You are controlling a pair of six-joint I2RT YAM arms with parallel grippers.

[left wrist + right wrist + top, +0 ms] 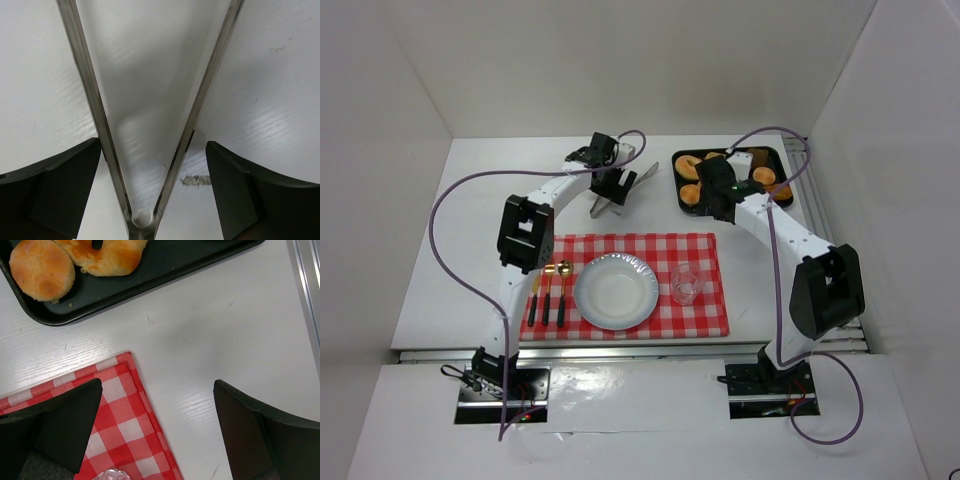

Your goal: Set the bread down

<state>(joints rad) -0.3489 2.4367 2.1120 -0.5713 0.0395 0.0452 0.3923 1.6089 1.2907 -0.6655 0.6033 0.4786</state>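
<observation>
Covering half the tray (678, 206), right arm (775, 225), right claw (156, 387) spread

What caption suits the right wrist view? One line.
Right jaws open above the checked cloth corner, black tray of buns beyond.

Plain white walls (620, 60), white table (470, 230)

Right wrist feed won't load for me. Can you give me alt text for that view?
The open right claw hovers empty over the corner of the red checked cloth and bare white table. At top left, a black tray holds a round bun and part of a ring-shaped bread; the top of a clear glass peeks in at the bottom edge.
</observation>
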